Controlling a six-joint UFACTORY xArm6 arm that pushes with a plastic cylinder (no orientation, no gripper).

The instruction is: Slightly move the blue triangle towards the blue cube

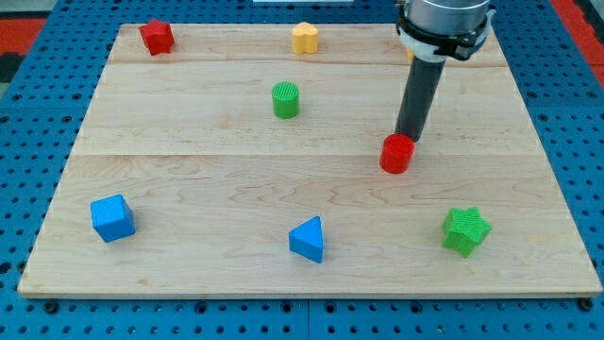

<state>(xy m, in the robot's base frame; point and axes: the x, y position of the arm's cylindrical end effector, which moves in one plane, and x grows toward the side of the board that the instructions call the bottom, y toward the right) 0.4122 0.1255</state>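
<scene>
The blue triangle (308, 239) lies near the view's bottom, at the middle of the wooden board (189, 189). The blue cube (112, 217) sits at the bottom left, well to the left of the triangle. My tip (407, 138) is at the view's right of centre, touching or just behind the top edge of a red cylinder (396, 154). The tip is far up and to the right of the blue triangle.
A green cylinder (285, 99) stands above centre. A red star-like block (157, 37) is at the top left, a yellow block (305, 38) at the top middle. A green star (465, 230) is at the bottom right. An orange block edge peeks behind the rod.
</scene>
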